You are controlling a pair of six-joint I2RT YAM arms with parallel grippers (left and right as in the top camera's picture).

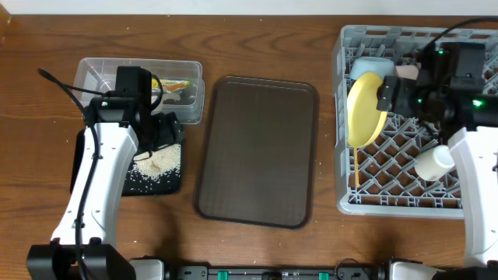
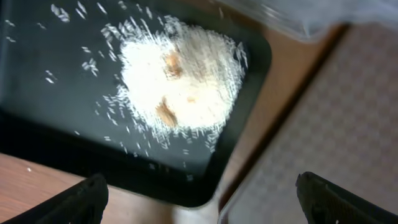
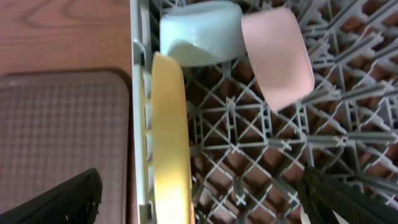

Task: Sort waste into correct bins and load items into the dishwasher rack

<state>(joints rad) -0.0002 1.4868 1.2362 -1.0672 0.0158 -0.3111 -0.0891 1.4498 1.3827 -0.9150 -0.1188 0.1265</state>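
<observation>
The yellow plate (image 1: 366, 109) on edge in the dishwasher rack (image 1: 389, 198); both grippers spread.
The plate stands against the rack's left wall, with the light blue bowl (image 1: 367, 67) and pink cup (image 3: 277, 56) just behind it and the white bowl (image 1: 433, 163) nearer the front. The right gripper (image 3: 199, 211) hangs above it, jaws wide, holding nothing. Past the brown serving tray (image 1: 257, 148), the left gripper (image 2: 199, 205) hovers wide-jawed over rice grains (image 2: 180, 81) heaped in the black tray (image 1: 148, 185). The clear tub (image 1: 93, 74) behind holds a snack wrapper (image 1: 175, 85).

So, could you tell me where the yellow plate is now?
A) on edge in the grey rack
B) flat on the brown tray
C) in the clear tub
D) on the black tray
A: the yellow plate stands on edge in the grey rack, at its left side, beside the blue bowl.
</observation>
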